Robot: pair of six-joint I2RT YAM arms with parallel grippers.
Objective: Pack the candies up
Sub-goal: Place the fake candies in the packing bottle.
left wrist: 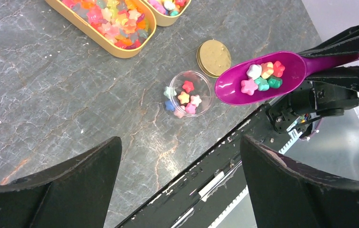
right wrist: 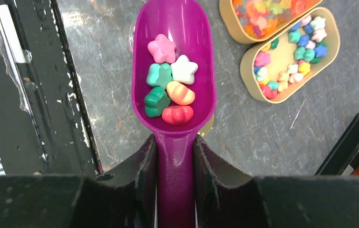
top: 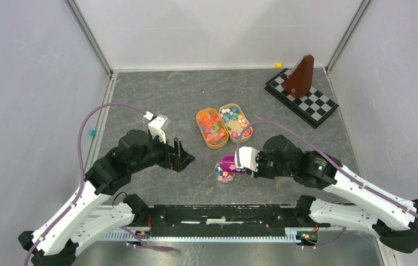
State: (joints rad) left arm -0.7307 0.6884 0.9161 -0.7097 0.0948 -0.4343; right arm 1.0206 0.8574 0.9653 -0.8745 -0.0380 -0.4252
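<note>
My right gripper (right wrist: 175, 142) is shut on the handle of a purple scoop (right wrist: 173, 38) that carries several candies (right wrist: 170, 83). The scoop (left wrist: 263, 78) hovers just right of a small clear jar (left wrist: 190, 92) with a few candies in it. The jar's gold lid (left wrist: 214, 57) lies flat to the right of it. Two oval gold tins (top: 212, 127) (top: 236, 122) of candies, one full and one partly filled, stand mid-table. My left gripper (left wrist: 179, 142) is open and holds nothing, left of the jar (top: 224, 173); from above, the left gripper (top: 183, 156) hangs over bare table.
A brown metronome (top: 300, 77) stands on a checkered board (top: 309, 102) at the back right. A black rail (top: 223, 213) runs along the near table edge, close to the jar. A small orange piece (top: 278, 65) lies by the back wall.
</note>
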